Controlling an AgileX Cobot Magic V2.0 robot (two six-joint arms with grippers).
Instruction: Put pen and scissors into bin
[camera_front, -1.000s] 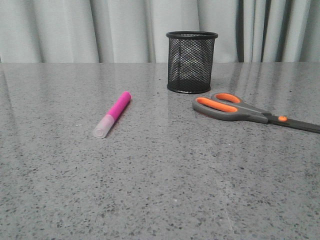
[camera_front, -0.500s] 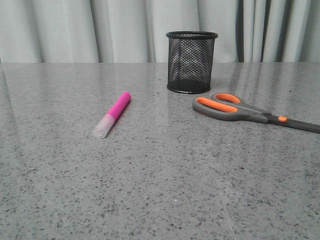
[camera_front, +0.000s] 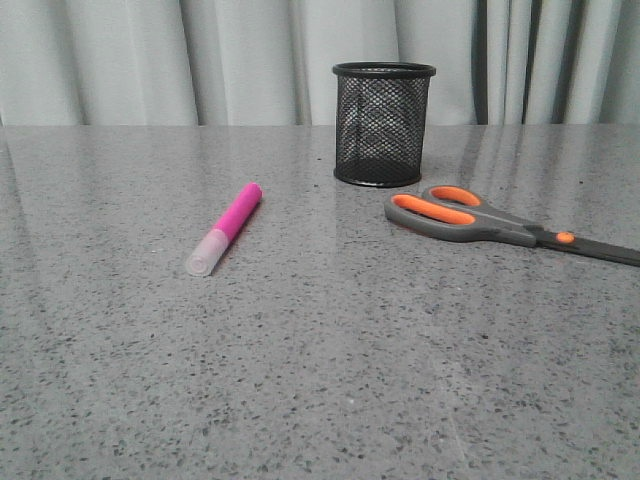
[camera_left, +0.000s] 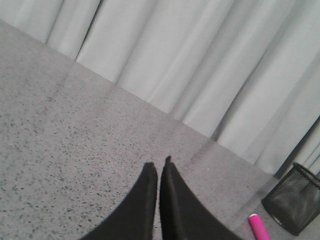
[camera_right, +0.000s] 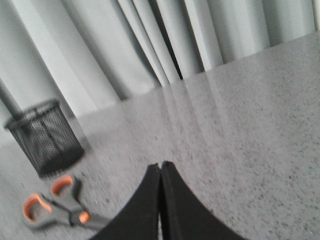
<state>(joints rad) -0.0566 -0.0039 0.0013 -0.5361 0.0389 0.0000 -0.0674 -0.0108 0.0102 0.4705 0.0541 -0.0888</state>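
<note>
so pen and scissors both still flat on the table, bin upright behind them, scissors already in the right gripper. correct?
Not quite. The right gripper is shut on nothing; the right wrist view shows the scissors lying apart from it. The front view has the pen and scissors flat on the table, with the bin upright behind them.

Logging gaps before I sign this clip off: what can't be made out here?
- Grey-and-orange scissors: blade tips cut off by the front view's right edge.
- Magenta pen: only one end shows in the left wrist view.
- Black mesh bin: its inside is screened by the mesh.
- Both arms: absent from the front view.
</note>
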